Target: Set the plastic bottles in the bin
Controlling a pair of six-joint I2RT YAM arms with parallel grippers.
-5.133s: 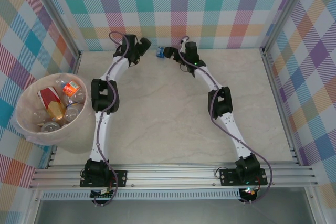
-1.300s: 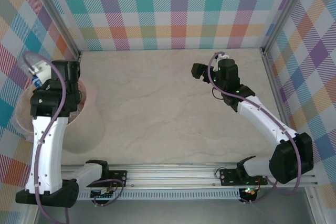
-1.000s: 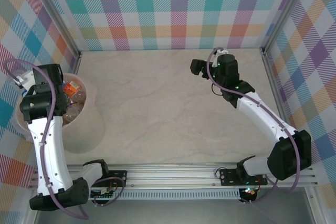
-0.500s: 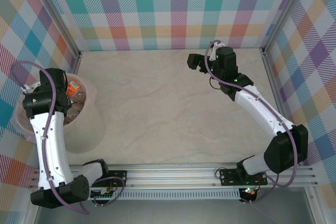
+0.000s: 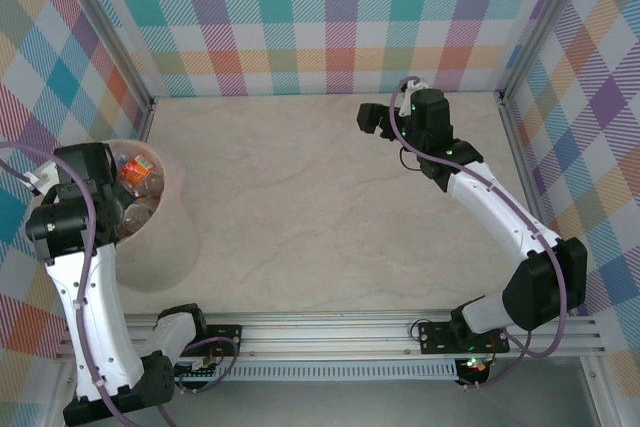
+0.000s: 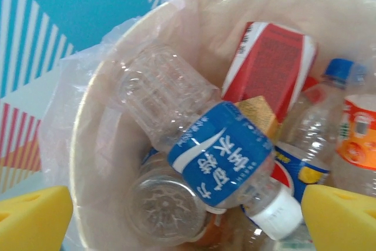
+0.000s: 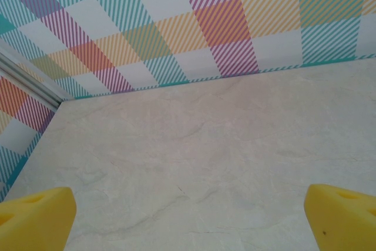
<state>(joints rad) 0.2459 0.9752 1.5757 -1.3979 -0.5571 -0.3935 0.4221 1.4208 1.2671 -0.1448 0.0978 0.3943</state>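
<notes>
Bottles (image 6: 220, 151) lie piled in the bin (image 5: 172, 232), none visible on the tabletop (image 5: 300, 207), so the task looks complete; left gripper (image 6: 187, 216) and right gripper (image 7: 188, 218) both gape wide, empty.

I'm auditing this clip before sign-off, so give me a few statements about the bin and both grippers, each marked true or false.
1. A blue-labelled bottle lies in the bin on top of other bottles. True.
2. The left gripper is shut on a bottle. False: its jaws stand open above the bin, holding nothing.
3. The right gripper carries a bottle. False: it is open and empty, over the table.
4. An orange-labelled bottle is in the bin. True.
</notes>
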